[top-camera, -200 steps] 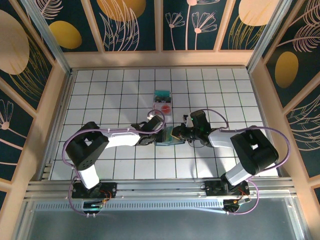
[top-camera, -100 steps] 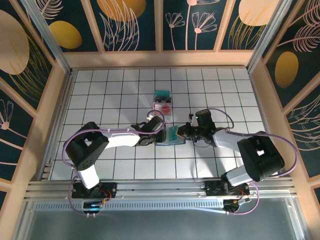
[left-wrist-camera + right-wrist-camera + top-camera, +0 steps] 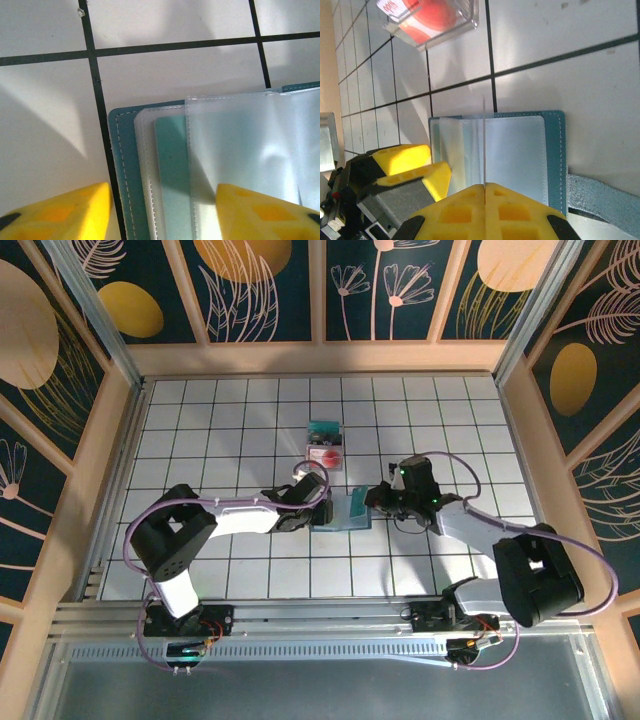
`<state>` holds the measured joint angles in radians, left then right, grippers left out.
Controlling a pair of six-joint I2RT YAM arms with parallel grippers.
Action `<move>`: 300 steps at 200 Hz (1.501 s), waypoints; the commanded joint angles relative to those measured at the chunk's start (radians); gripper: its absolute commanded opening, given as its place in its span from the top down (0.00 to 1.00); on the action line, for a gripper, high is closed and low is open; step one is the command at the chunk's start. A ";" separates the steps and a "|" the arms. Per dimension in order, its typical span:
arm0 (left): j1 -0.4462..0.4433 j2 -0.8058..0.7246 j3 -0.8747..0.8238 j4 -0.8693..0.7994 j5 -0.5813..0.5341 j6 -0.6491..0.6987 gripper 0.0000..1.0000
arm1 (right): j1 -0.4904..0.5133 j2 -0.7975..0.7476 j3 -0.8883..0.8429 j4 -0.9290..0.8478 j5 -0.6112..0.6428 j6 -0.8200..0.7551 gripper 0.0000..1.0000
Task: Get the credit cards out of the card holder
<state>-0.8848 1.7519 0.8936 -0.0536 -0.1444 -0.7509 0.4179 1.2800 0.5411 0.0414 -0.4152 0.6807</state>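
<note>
1. Yellow fingertips [image 3: 55,212] of the left gripper [image 3: 312,506] stand well apart, low over the white tiled table [image 3: 200,440]. Nothing is pinched between them. One tip hangs over bare tile just off the holder's left edge, the other over its sleeves. Contact cannot be told.
2. Clear box [image 3: 325,445] sits on the table beyond both grippers, near the middle and apart from each. Something white with a red-orange patch lies inside, and there is a teal piece at the far end. Whether these are cards cannot be told.
3. Card holder [image 3: 555,160]: slate-blue with a stitched border. It lies open and flat on the table between the two grippers, with frosted sleeves [image 3: 240,150] facing up.
4. Pale teal panel [image 3: 172,180] shows along the sleeves' left side. Card or lining, cannot tell.
5. Teal card [image 3: 357,504]: raised on edge over the holder's right end. The right wrist camera sees it edge-on, as a thin line running across the sleeves. Whether any part of it sits in a sleeve cannot be told.
6. Right gripper [image 3: 485,195]: fingers pressed together on the near edge of the teal card, just beside the holder's right side.
7. Strap [image 3: 600,197]: grainy slate-blue, runs off from the holder's cover and lies flat on the tile by the right gripper.
</note>
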 commanded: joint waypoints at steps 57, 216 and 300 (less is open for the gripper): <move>0.003 -0.234 -0.008 -0.074 -0.091 -0.011 0.01 | -0.011 -0.119 0.013 0.030 0.046 -0.032 1.00; 0.155 -0.427 -0.203 0.661 0.459 -0.115 0.16 | 0.092 -0.143 -0.035 0.635 -0.091 0.117 1.00; 0.171 -0.416 -0.195 0.658 0.447 -0.115 0.31 | 0.155 -0.045 0.023 0.742 -0.157 0.159 1.00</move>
<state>-0.7242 1.3365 0.6773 0.5507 0.2848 -0.8581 0.5606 1.2148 0.5274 0.7048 -0.5411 0.8207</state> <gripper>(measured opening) 0.739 0.048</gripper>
